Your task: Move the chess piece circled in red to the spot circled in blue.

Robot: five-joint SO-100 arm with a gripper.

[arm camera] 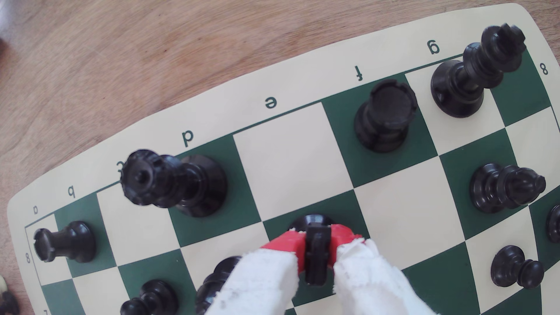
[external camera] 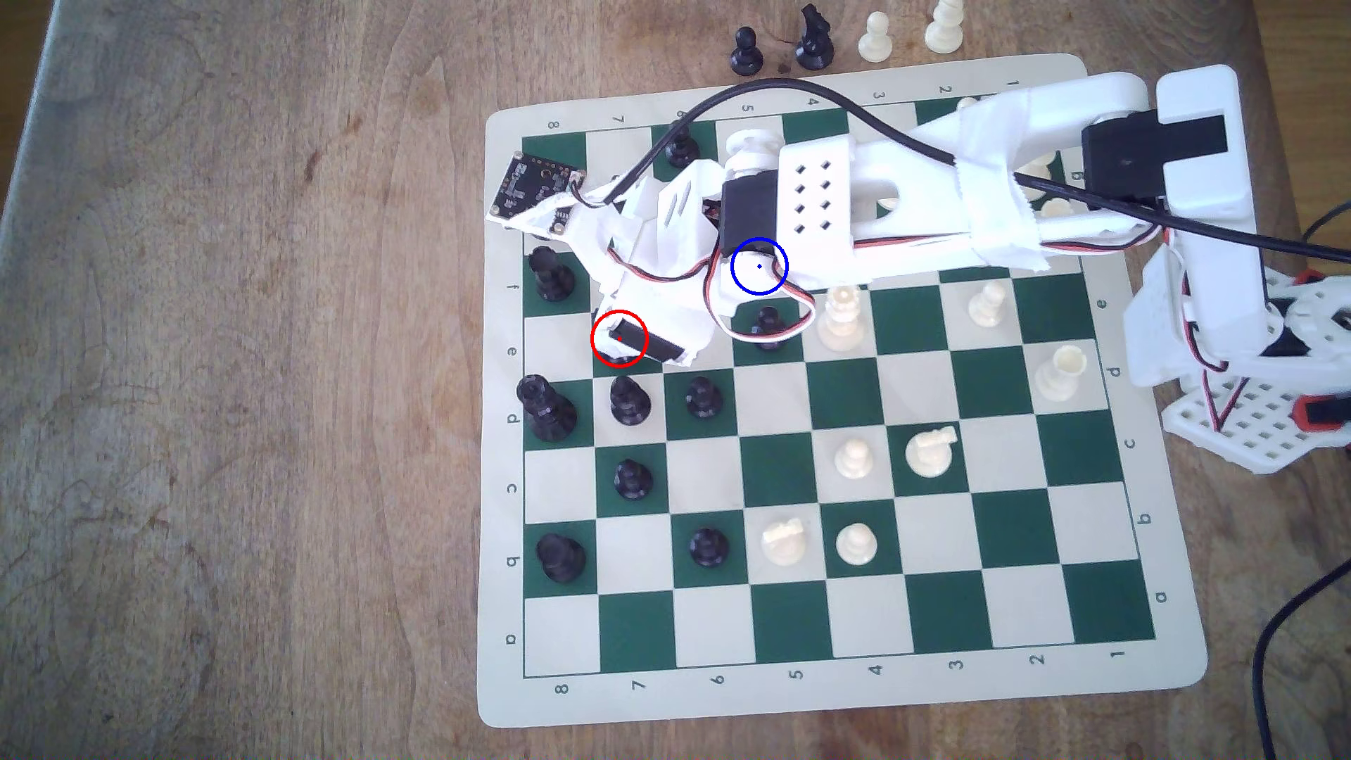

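The chess piece circled in red, a small black knight (arm camera: 316, 257), stands on a dark green square of the green-and-cream board (arm camera: 291, 163). My gripper (arm camera: 316, 239) is shut on it, one red pad (arm camera: 288, 243) pressed on each side, and its round base rests on the square. In the exterior view the red circle (external camera: 619, 337) lies over my gripper (external camera: 636, 335), which hides the knight. The blue circle (external camera: 759, 266) is drawn over the arm's wrist, two files toward the exterior view's right and one row up; the spot circled in blue is covered by the arm.
Black pieces crowd the knight: a tall crowned piece (arm camera: 169, 181), a rook (arm camera: 385, 115), a king (arm camera: 472, 75) and pawns (external camera: 629, 400) (external camera: 767, 325). White pieces (external camera: 841, 318) stand toward the exterior view's right. Captured pieces (external camera: 811, 36) sit off the board's far edge.
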